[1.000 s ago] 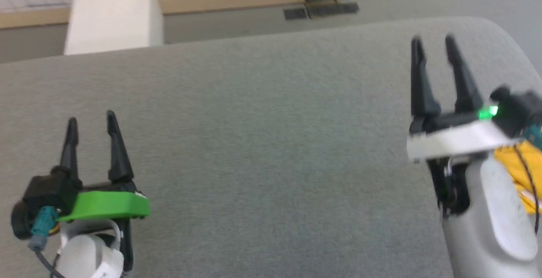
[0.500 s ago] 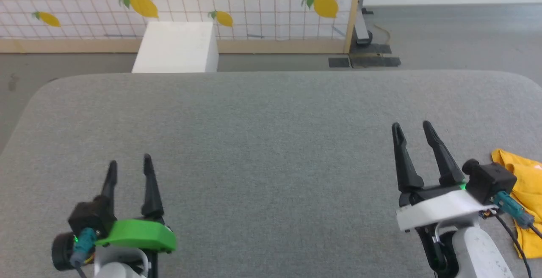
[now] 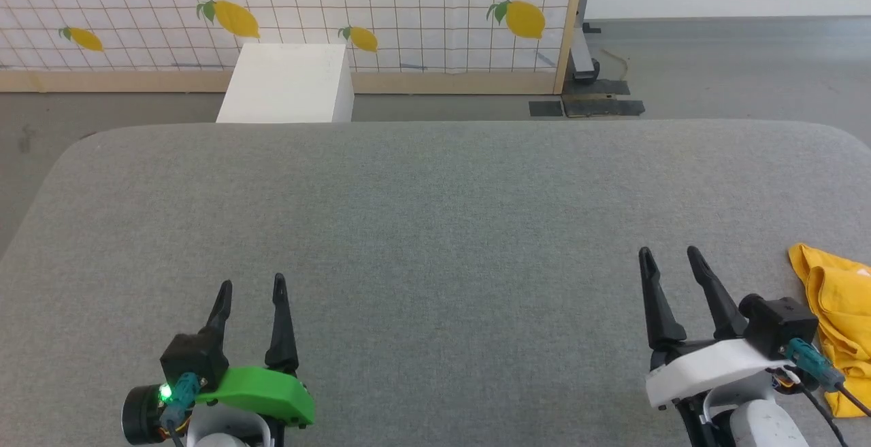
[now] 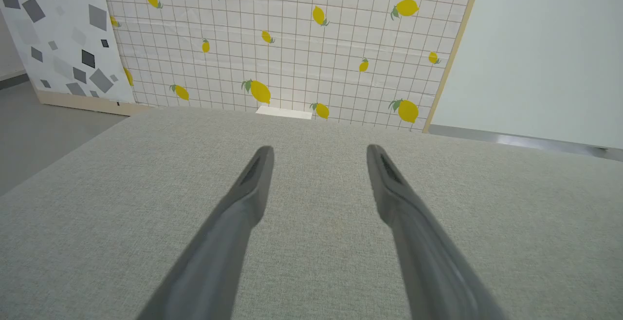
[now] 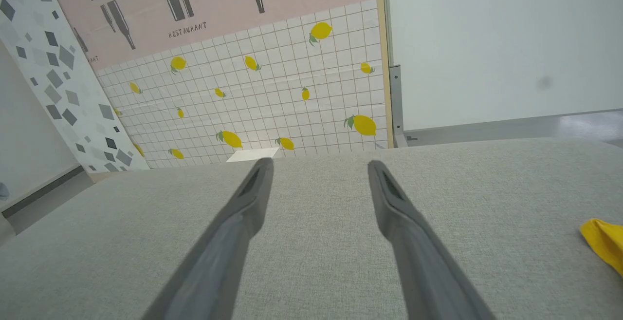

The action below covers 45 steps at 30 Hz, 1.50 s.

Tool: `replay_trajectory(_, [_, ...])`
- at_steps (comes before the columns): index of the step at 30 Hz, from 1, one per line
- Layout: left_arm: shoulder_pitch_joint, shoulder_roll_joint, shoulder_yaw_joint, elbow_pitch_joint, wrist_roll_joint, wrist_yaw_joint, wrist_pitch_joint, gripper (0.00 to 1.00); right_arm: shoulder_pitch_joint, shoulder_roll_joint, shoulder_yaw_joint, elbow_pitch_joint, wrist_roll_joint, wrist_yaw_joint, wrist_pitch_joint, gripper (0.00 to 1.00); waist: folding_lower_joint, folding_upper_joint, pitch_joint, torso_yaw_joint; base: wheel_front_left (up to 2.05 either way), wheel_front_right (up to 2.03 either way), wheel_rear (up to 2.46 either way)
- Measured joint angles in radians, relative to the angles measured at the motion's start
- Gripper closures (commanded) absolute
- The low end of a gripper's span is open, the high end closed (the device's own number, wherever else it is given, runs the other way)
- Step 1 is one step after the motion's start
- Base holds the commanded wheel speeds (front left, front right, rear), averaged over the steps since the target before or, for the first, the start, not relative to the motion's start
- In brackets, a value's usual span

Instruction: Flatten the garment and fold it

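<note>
The garment (image 3: 837, 311) is a bright yellow crumpled heap at the right edge of the grey padded table (image 3: 435, 216), partly cut off by the picture's edge. A corner of the garment (image 5: 606, 242) shows at the right of the right wrist view. My right gripper (image 3: 668, 254) stands open just left of the heap, apart from it, with nothing between its fingers. At the lower left my left gripper (image 3: 250, 285) is open and empty above bare table. In the wrist views the left gripper (image 4: 319, 150) and the right gripper (image 5: 320, 164) both show spread jaws over bare fabric.
Behind the table's far edge stands a white box (image 3: 286, 84) on the grey floor. A lemon-patterned grid wall (image 3: 306, 5) with a wooden frame post (image 3: 570, 25) runs along the back. The table's corners are rounded.
The head camera has tilted and turned, so the whole picture shifted and more of the back wall came into view. Both grippers sit lower in the picture and stay open. More of the garment shows.
</note>
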Motion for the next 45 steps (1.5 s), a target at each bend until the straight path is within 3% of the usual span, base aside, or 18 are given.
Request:
replay_trajectory(5, [-0.002,-0.001,-0.007,0.010,0.021,0.005,0.000,0.00,0.000,0.000,0.007,0.003,0.005,0.000,0.000,0.00,0.0000,0.0000,0.009,-0.004,0.00,0.00,0.00])
replay_trajectory(6, [-0.002,-0.001,-0.008,0.012,0.021,0.005,0.000,1.00,0.000,0.000,0.007,0.003,0.008,0.000,0.000,1.00,0.0000,0.0000,0.011,-0.004,0.00,0.00,0.00])
replay_trajectory(45, [-0.001,-0.001,-0.001,-0.039,0.052,0.002,0.070,1.00,0.012,0.000,0.000,-0.065,-0.053,0.000,0.068,1.00,0.0001,0.0000,0.011,0.001,0.00,0.00,0.00])
